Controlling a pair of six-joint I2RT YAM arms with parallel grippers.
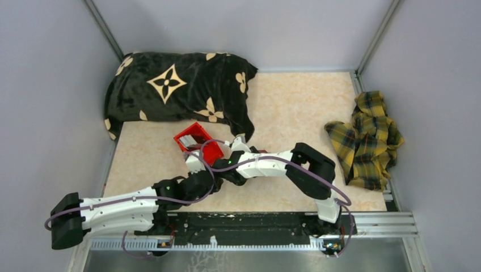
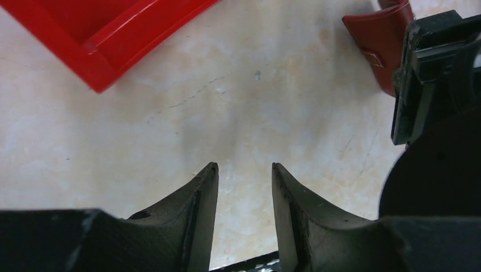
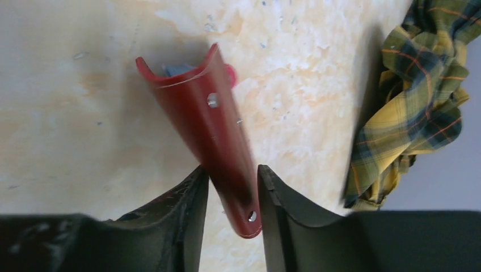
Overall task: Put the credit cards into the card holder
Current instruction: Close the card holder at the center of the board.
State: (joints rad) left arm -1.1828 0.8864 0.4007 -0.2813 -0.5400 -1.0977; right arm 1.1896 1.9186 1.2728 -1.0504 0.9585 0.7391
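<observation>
The card holder (image 3: 210,119), a dark-red folded wallet with silver snaps, rests blurred on the table just beyond the fingertips of my right gripper (image 3: 232,169). The jaws stand apart, with a gap showing beside the wallet's lower end. Its open mouth points away and shows blue-grey lining. In the left wrist view the card holder (image 2: 379,42) appears at the upper right, against the right gripper's black body. My left gripper (image 2: 244,165) is open over bare table with nothing between its fingers. Pale credit cards (image 1: 192,136) lie in the red bin (image 1: 199,146).
A corner of the red bin (image 2: 108,34) lies just ahead-left of the left gripper. A black patterned pillow (image 1: 176,93) fills the back left. A yellow plaid cloth (image 1: 367,139) is bunched at the right edge. Grey walls enclose the table.
</observation>
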